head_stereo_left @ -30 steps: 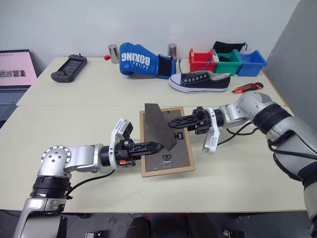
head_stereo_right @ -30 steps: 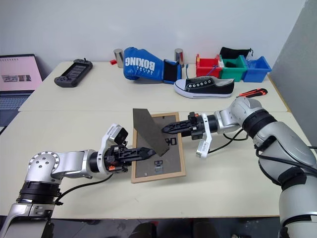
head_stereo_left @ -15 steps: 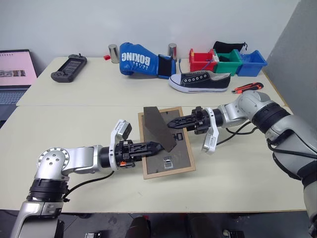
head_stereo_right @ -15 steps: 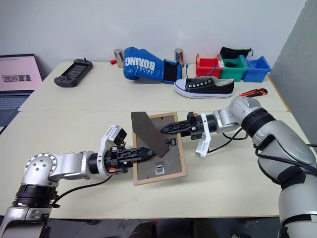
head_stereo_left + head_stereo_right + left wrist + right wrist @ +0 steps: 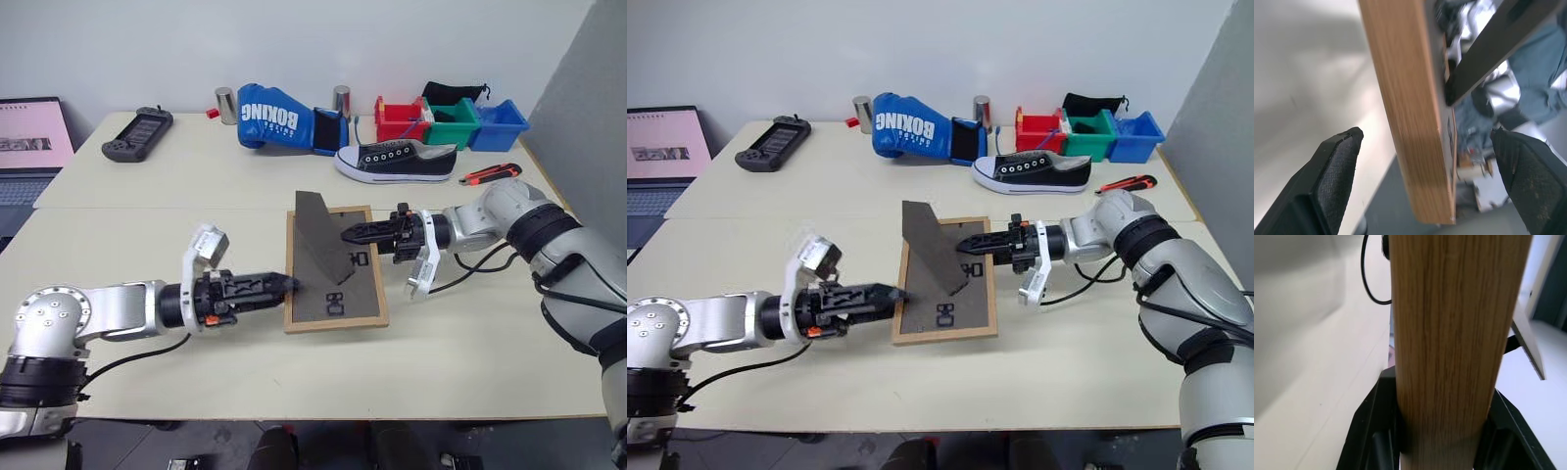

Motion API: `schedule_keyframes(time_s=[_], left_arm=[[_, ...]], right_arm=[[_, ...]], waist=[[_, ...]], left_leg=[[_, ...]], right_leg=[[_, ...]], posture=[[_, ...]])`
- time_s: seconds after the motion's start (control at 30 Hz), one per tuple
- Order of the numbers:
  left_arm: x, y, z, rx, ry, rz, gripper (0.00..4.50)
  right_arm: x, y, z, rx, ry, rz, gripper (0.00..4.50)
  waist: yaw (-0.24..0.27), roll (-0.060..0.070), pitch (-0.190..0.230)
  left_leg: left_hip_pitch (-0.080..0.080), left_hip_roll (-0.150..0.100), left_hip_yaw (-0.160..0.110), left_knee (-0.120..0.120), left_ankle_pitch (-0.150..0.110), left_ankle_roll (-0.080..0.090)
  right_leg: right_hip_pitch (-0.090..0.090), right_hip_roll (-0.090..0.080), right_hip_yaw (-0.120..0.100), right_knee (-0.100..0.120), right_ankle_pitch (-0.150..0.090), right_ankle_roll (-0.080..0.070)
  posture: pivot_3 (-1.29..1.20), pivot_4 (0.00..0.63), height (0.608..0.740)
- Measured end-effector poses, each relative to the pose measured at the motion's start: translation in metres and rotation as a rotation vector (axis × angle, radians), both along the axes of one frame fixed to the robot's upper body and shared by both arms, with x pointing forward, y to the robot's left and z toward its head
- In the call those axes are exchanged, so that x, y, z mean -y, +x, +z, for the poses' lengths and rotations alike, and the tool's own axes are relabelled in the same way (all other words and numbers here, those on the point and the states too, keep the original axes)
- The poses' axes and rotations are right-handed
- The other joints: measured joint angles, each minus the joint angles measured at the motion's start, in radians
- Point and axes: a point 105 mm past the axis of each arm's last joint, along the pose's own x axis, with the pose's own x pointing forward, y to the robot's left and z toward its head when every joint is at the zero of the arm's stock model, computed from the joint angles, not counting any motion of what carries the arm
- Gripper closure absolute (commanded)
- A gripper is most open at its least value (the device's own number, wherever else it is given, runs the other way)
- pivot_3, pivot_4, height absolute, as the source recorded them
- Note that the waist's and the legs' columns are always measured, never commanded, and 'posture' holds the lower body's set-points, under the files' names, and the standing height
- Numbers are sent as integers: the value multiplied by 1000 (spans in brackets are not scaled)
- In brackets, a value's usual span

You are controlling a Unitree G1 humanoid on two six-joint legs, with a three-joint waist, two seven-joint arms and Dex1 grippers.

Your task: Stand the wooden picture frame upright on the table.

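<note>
Light-wood picture frame, dark back panel up, stand flap raised. Near the pale cream worktop's front-centre; right edge gripped, tilt unclear.

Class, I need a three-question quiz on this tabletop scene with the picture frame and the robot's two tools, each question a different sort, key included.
1. True or false: the left tool grips the picture frame.
2. Which tool holds the frame's edge? A) left B) right C) neither
3. Fill in: the frame's dark back panel faces ____, its stand swung out.

Key: 1 false, its fingers stand open either side of the edge, above the table. 2 B. 3 up.
</note>
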Motion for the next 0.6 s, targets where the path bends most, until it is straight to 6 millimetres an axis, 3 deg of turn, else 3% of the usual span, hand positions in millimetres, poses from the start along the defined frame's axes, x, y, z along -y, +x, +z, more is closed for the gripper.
schedule_keyframes(time_s=[0.17, 0.3, 0.43, 0.47, 0.6], left_arm=[[-14, -12, 9, 169, 182, 54, 49], [-23, -13, 6, 335, 381, 123, 49], [-37, -1, 20, 597, 576, 264, 49], [-36, -3, 19, 612, 595, 262, 49], [-33, -9, 10, 614, 606, 261, 49]], right_arm=[[14, 0, -9, -239, 6, -78, 3195], [-2, 11, -33, -438, 19, -198, 3195], [-18, 12, -55, -839, -2, -325, 3195], [-25, 17, -49, -930, 46, -332, 3195], [-40, 37, 11, -1179, 193, -225, 3195]], waist=[[-4, -1, 0], [-27, -4, -1], [-24, -7, 2], [-24, -8, 3], [-23, -10, 4]], left_leg=[[0, 0, 1, -1, 0, 0], [4, 2, 3, -2, 0, 0], [15, 4, 2, -11, 0, 0], [18, 5, 2, -15, 0, 0], [16, 5, 2, -15, -1, 0]], right_leg=[[0, 0, 0, -1, 0, 0], [4, 1, 1, -2, 0, -1], [14, 2, -1, -10, 1, -2], [19, 2, -1, -16, 2, -2], [19, 2, -1, -20, 3, -1]], posture=[[0, 150, 740], [0, 150, 740], [0, 150, 740], [0, 150, 740], [0, 150, 740]])
